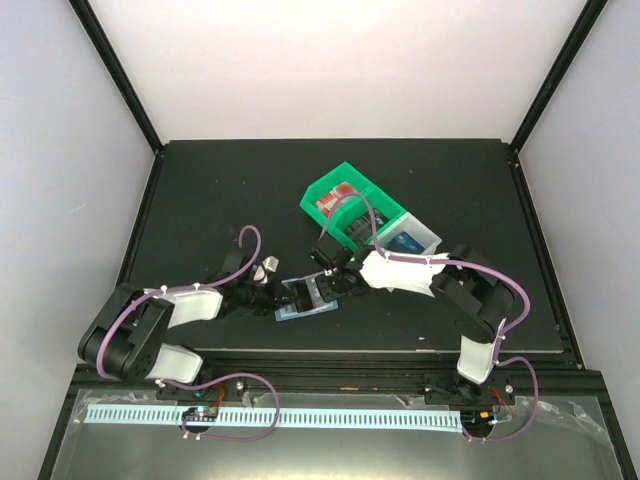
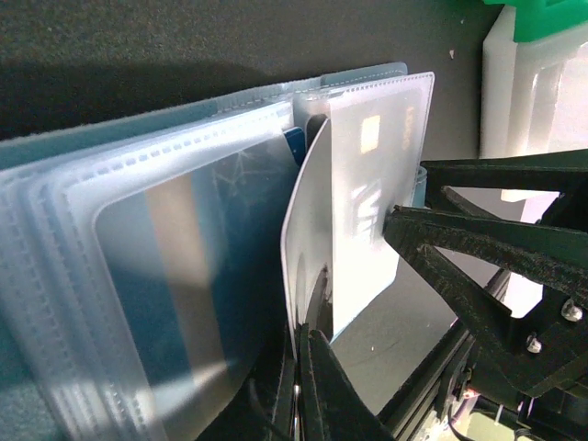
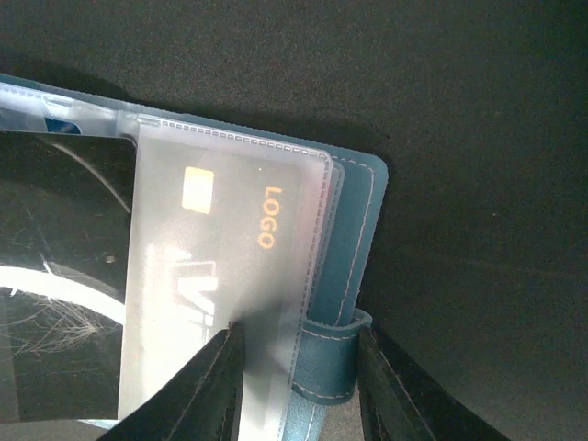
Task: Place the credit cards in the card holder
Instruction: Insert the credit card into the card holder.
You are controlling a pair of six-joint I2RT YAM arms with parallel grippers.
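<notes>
Teal leather holder (image 3: 356, 220) lies open on the desk (image 3: 478, 129) between the two arms, with a card (image 3: 225, 230) seated in its frosted end pocket. The right hand (image 3: 296, 363) stands half open astride the clasp edge, gripping nothing I can make out. The left hand (image 2: 308, 347) is clamped on a clear leaf (image 2: 308, 230), bowing it. A harder pull could crease or tear that leaf. It could also drag the holder so that the card slides out.

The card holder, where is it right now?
In the top view, the card holder lies open on the dark table near its front edge, between the left gripper and the right gripper, nearer the arms than the green bin.
</notes>
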